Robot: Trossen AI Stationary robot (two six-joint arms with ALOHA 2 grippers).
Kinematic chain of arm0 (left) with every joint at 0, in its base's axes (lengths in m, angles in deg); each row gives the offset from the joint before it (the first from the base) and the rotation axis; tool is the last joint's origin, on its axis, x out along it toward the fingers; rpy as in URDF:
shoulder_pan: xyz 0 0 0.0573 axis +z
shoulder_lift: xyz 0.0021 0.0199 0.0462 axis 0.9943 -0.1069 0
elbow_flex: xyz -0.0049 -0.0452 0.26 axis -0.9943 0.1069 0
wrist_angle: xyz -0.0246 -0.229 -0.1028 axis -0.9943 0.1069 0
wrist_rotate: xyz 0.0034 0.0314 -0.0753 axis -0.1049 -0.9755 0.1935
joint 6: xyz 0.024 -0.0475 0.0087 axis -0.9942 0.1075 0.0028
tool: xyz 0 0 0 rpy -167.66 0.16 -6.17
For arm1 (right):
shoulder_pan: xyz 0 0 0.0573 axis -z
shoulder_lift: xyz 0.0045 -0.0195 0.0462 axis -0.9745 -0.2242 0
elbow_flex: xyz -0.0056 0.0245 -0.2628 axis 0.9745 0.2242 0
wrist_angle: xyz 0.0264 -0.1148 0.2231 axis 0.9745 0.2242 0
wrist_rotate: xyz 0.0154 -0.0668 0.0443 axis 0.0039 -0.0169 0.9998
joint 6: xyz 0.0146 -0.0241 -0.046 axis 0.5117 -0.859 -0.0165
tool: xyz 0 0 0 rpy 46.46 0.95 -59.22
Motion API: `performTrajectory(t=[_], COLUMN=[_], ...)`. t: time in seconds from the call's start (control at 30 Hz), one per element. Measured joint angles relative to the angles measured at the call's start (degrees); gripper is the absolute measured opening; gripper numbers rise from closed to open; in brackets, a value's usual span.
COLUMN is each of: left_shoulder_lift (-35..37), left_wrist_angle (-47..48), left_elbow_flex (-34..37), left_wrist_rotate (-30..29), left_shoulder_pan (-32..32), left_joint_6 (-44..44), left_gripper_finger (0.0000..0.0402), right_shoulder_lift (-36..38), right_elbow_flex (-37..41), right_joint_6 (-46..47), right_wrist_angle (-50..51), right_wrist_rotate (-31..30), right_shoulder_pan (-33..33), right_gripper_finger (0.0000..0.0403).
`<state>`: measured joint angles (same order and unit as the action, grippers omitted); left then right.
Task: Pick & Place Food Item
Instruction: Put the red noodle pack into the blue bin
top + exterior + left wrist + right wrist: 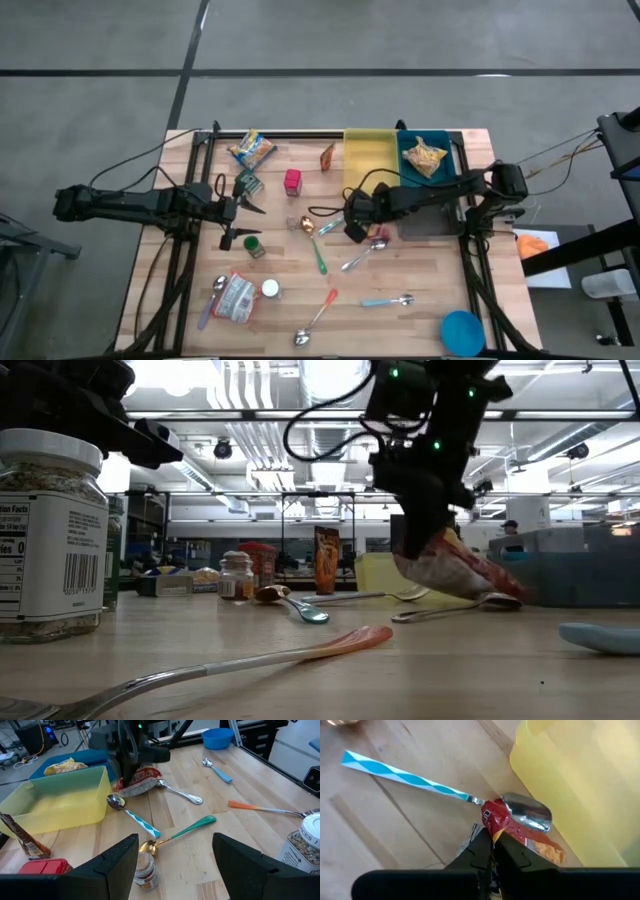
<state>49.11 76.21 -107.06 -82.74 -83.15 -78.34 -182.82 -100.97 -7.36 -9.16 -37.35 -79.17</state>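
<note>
Right end effector (493, 840): fingers together, clamped on a red snack packet (496, 817) near table centre, just beside the yellow bin (368, 158). Packet's lower end is at or just above the table (430, 285) surface; contact can't be told from the low view. A spoon bowl w/ blue-white striped handle (407, 777) lies against the packet.

Left end effector (243, 208): fingers apart, holding nothing, waiting above the table's left side.

Clearance: open wood toward the near edge, right of centre; centre is crowded w/ cutlery.

Count, high view: 3 bins, yellow plus blue bin (428, 158), side by side at the far edge, and a dark grey bin just nearer than the blue one; approx. 6 spoons; 1 blue bowl (462, 331) at the near right corner.
</note>
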Motion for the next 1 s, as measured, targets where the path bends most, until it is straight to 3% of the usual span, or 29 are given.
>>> performTrajectory(t=[0.3,0.67,1.0], left_shoulder_lift=[0.0,0.0,0.0], left_wrist_angle=[0.0,0.0,0.0], left_elbow_flex=[0.0,0.0,0.0], left_wrist_rotate=[0.0,0.0,0.0], left_shoulder_pan=[0.0,0.0,0.0], left_joint_6=[0.0,-0.1,-0.2], left_gripper_finger=[0.0259,0.0259,0.0259], right_shoulder_lift=[0.4,0.3,0.3], right_elbow_flex=[-8.6,-19.6,-22.0], right_joint_6=[-0.4,6.3,9.9], right_wrist_angle=[12.4,35.9,48.8], right_wrist_rotate=[-2.4,-12.6,-22.3], right_shoulder_pan=[-1.9,-5.5,-5.1], right_gripper_finger=[0.0013,0.0013,0.0013])
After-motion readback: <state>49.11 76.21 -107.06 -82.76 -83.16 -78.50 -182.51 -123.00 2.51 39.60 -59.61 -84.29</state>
